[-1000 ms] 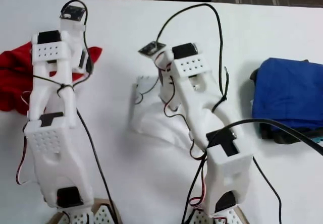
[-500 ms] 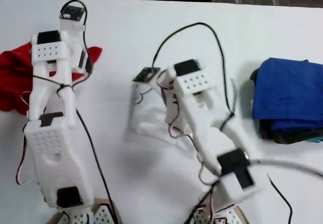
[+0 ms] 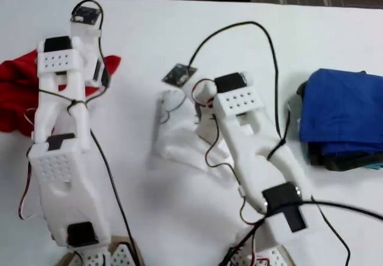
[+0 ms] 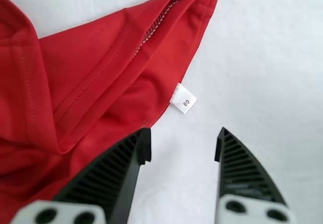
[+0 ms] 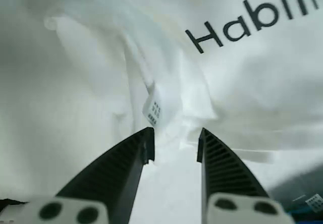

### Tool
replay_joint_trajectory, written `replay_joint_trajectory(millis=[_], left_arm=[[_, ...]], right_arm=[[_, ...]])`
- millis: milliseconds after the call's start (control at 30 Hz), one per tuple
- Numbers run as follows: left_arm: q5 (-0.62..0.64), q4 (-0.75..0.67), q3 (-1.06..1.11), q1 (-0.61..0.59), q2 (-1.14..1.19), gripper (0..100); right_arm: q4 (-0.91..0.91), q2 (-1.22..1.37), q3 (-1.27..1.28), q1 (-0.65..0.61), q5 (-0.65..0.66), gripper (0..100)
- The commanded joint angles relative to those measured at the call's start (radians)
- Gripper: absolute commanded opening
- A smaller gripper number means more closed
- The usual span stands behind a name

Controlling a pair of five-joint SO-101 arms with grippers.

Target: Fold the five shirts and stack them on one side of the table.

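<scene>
A crumpled red shirt (image 3: 18, 98) lies at the left side of the white table (image 3: 149, 32). My left gripper (image 3: 97, 67) hangs over its right edge. In the left wrist view this gripper (image 4: 181, 138) is open above bare table, just beside the red shirt's (image 4: 91, 82) hem and small white tag (image 4: 182, 99). A rumpled white shirt (image 3: 179, 143) lies at the centre under my right arm. My right gripper (image 5: 174, 135) is open with a narrow gap, fingertips down at a fold of the white shirt (image 5: 242, 82) near its tag (image 5: 153, 110).
A stack of folded shirts stands at the right edge, a blue one (image 3: 341, 107) on top and darker ones (image 3: 341, 158) beneath. Black cables loop over the table behind the right arm. The far part of the table is bare.
My right arm swung its lower links to the right and shifted its wrist slightly over the white shirt. The left arm and the red shirt stayed still.
</scene>
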Motion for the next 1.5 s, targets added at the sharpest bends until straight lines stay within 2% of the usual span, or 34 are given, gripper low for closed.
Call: replay_joint_trajectory(millis=[0,267,433,500,667,867,1167,1400,1467], left_arm=[[-0.002,-0.015,-0.007,-0.009,-0.014,23],[-0.002,-0.015,-0.008,-0.009,-0.014,23],[-0.002,-0.015,-0.008,-0.009,-0.014,23],[-0.002,-0.015,-0.008,-0.009,-0.014,23],[-0.002,-0.015,-0.005,-0.009,-0.014,23],[-0.003,-0.015,-0.005,-0.009,-0.012,23],[-0.003,-0.015,-0.008,-0.009,-0.012,23],[-0.003,-0.015,-0.008,-0.009,-0.012,23],[-0.003,-0.015,-0.008,-0.009,-0.012,23]], right_arm=[[-0.010,0.022,0.002,-0.015,-0.005,15.2],[-0.012,0.045,0.032,-0.088,-0.005,16.6],[-0.105,0.045,0.120,-0.062,0.018,19.0],[-0.139,0.044,0.146,-0.042,0.034,16.4],[-0.143,0.031,0.150,0.038,0.035,1.4],[-0.062,-0.044,0.157,0.093,0.038,2.1],[0.084,-0.136,0.219,0.077,0.074,2.3],[0.008,-0.130,0.368,0.076,0.126,2.7],[-0.016,-0.133,0.370,0.076,0.126,6.3]])
